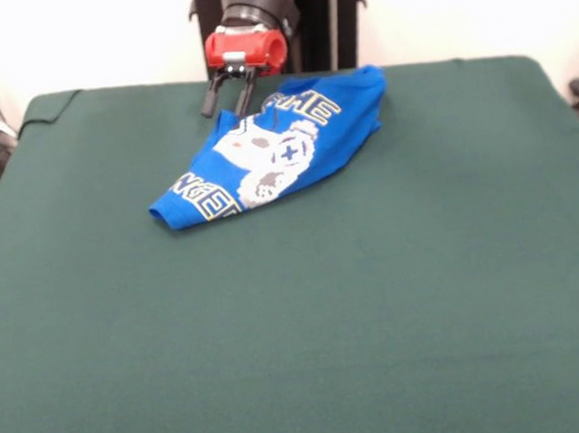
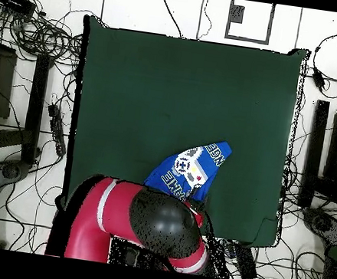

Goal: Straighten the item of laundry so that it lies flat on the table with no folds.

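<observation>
The item of laundry point(image 1: 282, 147), a bright blue T-shirt with a white-grey emblem and yellow-edged lettering, lies folded into a slanted, narrow shape on the far part of the table point(image 1: 297, 316). My gripper point(image 1: 226, 108) hangs at the shirt's far left edge. Its two black fingers are spread open, one over the blue cloth and one over green felt, with nothing held between them. From above, the shirt point(image 2: 188, 168) lies near the table's point(image 2: 187, 86) bottom edge, and the red and black arm point(image 2: 140, 223) covers its lower end and hides part of the gripper.
Green felt stretches wide on every side of the shirt except the robot's side. Cables and dark equipment point(image 2: 43, 35) lie on the floor around the table.
</observation>
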`<state>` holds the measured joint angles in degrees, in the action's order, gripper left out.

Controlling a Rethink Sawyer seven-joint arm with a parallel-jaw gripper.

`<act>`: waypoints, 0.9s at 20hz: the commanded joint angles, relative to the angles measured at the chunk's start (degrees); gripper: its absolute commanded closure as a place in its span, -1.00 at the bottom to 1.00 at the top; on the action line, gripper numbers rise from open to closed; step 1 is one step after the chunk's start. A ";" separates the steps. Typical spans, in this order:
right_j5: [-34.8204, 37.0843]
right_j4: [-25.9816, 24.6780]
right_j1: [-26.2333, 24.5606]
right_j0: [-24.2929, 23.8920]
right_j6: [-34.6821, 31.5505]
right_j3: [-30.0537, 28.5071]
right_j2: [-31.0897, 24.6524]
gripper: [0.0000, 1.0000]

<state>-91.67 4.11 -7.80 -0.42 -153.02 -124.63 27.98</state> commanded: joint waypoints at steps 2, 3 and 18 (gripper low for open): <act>14.28 -4.74 -6.89 0.56 -5.07 -4.36 -7.01 -1.00; 14.97 -5.73 -7.13 0.51 -4.73 -3.80 -6.87 -1.00; 11.56 -1.61 -11.55 -0.04 -6.57 -1.67 -8.20 -1.00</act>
<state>-90.79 3.03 -8.68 -0.71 -153.02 -123.61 27.96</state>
